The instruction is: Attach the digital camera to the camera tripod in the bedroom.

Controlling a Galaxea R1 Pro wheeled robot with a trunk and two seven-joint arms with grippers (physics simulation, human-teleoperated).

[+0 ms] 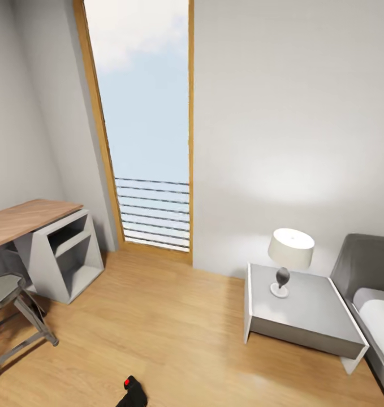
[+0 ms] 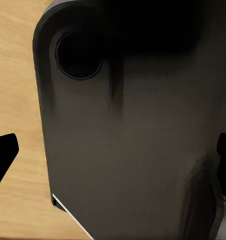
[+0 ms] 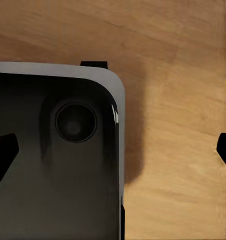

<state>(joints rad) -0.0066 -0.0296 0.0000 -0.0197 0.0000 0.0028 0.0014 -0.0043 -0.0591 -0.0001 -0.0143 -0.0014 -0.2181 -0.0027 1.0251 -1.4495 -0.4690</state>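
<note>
Digital camera (image 1: 133, 390) lies on the bedroom's wood floor (image 1: 175, 322) at the head view's lower edge, unattached; no tripod is in sight, so everything remains. Both wrist views show jaws apart, holding nothing

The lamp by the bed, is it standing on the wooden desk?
No, the lamp stands upright on the grey bedside table next to the bed, far from the wood-topped desk.
</note>
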